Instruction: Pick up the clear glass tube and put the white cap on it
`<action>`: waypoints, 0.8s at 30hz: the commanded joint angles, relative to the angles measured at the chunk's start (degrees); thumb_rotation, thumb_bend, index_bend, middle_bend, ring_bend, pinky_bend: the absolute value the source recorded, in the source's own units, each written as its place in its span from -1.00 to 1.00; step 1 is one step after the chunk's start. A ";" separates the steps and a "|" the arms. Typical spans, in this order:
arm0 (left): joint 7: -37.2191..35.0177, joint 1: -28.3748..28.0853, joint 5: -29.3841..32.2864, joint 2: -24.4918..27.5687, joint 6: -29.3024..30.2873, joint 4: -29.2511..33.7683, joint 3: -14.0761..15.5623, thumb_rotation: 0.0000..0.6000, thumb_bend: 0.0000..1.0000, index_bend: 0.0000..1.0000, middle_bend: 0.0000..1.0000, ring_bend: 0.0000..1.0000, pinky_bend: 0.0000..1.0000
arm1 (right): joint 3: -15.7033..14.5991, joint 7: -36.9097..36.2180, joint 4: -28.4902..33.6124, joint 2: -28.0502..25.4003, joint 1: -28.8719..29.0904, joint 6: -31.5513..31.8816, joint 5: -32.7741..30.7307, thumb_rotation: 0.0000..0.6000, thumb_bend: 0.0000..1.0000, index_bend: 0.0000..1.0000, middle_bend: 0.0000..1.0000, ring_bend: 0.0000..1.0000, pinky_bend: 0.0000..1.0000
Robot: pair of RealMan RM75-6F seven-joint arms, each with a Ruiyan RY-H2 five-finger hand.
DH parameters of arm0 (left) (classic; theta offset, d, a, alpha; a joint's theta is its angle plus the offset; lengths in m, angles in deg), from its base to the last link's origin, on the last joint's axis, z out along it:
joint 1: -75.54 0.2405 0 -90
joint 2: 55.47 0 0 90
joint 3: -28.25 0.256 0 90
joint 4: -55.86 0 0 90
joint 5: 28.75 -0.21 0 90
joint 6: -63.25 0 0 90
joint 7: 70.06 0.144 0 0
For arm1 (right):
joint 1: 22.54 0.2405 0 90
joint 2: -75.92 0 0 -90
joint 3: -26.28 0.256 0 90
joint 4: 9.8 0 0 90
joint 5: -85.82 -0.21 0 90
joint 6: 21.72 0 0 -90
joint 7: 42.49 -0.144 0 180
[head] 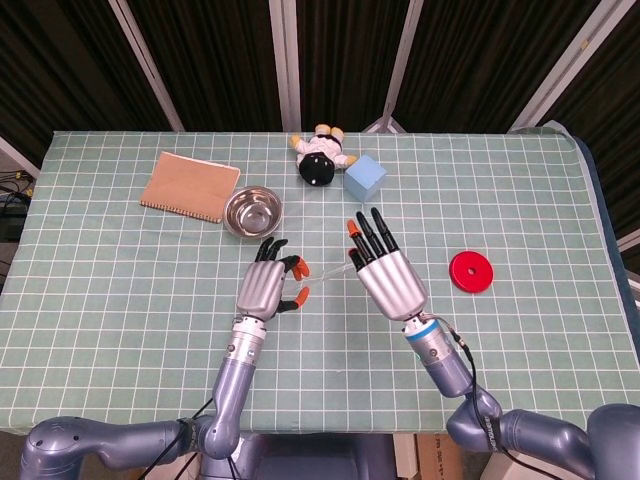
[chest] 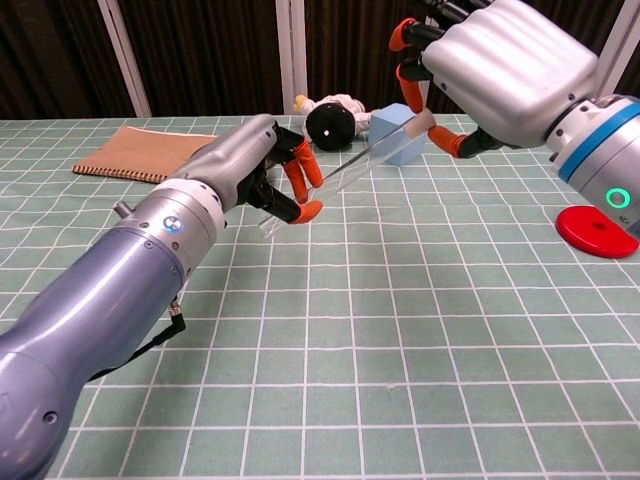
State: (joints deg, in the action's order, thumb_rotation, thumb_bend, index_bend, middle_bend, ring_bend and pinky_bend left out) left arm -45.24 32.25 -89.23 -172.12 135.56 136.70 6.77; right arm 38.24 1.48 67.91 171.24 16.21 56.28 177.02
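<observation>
My left hand (chest: 262,176) grips the lower end of the clear glass tube (chest: 345,172), which slants up to the right above the table. The white cap (chest: 420,122) sits at the tube's upper end, pinched in the fingers of my right hand (chest: 492,62). In the head view the left hand (head: 265,286) and right hand (head: 385,270) are close together at the table's middle, with the faint tube (head: 328,274) bridging them. How far the cap is seated on the tube is hidden by the fingers.
A brown notebook (head: 190,186) and a steel bowl (head: 252,211) lie at the back left. A plush toy (head: 321,157) and a blue cube (head: 365,179) sit at the back middle. A red disc (head: 471,271) lies to the right of my right hand.
</observation>
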 commanded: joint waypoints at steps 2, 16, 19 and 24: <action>-0.08 0.15 -0.28 0.24 0.12 -0.03 0.13 1.00 0.17 0.12 0.18 -0.76 -1.00 | 0.11 1.73 0.57 -0.39 -0.54 -0.42 -1.21 1.00 -0.13 -0.79 -0.90 -1.00 -1.00; -0.80 1.41 -2.05 3.36 -0.24 0.68 1.62 1.00 0.17 0.12 0.18 -0.76 -1.00 | -0.64 1.80 4.32 -2.86 -2.68 0.07 -2.43 1.00 -0.13 -1.00 -1.00 -1.00 -1.00; -0.59 1.74 -2.94 4.81 -1.03 0.90 3.02 1.00 0.17 0.12 0.18 -0.76 -1.00 | -0.28 1.75 4.73 -3.53 -3.26 0.33 -3.31 1.00 -0.13 -1.00 -1.00 -1.00 -1.00; 0.73 1.94 -4.98 8.03 -3.40 0.50 6.37 1.00 0.17 0.12 0.18 -0.76 -1.00 | 0.66 1.66 5.92 -5.05 -3.99 0.53 -4.89 1.00 -0.13 -1.00 -1.00 -1.00 -1.00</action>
State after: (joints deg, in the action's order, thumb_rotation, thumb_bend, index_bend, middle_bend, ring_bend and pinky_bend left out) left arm -44.98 34.09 -93.54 -164.90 132.89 137.37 12.31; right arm 38.72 3.16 73.62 166.43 12.36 56.74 172.30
